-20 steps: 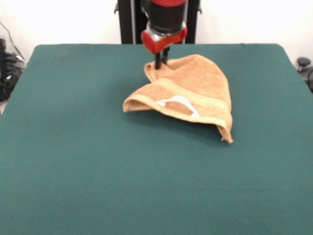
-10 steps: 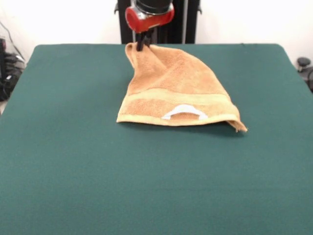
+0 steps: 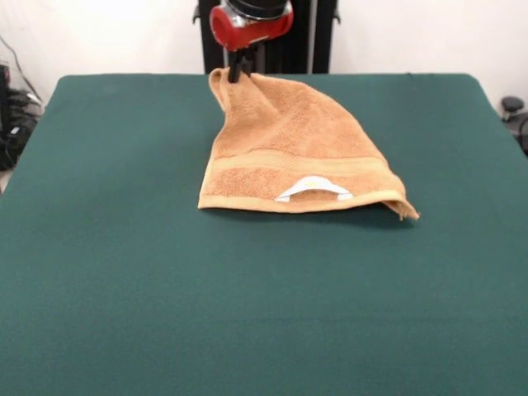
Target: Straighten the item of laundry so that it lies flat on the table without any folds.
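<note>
Red-and-black gripper [image 3: 240,73] clamped on raised corner of tan-orange terry towel [image 3: 289,148]; towel's lower banded edge rests on dark green felt table [image 3: 247,305].

Single front view, across the table [image 3: 124,289], slightly raised, facing the arm.

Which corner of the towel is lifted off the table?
The far corner of the towel, pinched in the gripper; the other visible corners lie on the green table.
</note>
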Controlling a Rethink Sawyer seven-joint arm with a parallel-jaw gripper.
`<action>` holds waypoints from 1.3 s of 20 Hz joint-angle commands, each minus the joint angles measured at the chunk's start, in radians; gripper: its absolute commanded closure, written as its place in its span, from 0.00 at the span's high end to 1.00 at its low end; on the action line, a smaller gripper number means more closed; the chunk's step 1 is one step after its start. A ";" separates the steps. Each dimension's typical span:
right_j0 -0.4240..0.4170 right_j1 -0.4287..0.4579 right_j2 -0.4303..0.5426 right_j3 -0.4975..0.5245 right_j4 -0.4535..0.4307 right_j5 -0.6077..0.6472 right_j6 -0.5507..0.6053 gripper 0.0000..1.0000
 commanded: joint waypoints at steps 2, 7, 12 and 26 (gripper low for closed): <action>0.070 0.063 -0.016 -0.053 -0.088 0.053 -0.077 0.00; 0.069 0.080 -0.016 -0.068 -0.095 0.045 -0.091 1.00; 0.052 0.069 -0.002 -0.065 -0.096 0.041 -0.141 1.00; 0.028 0.096 0.081 -0.082 -0.020 -0.084 -0.097 1.00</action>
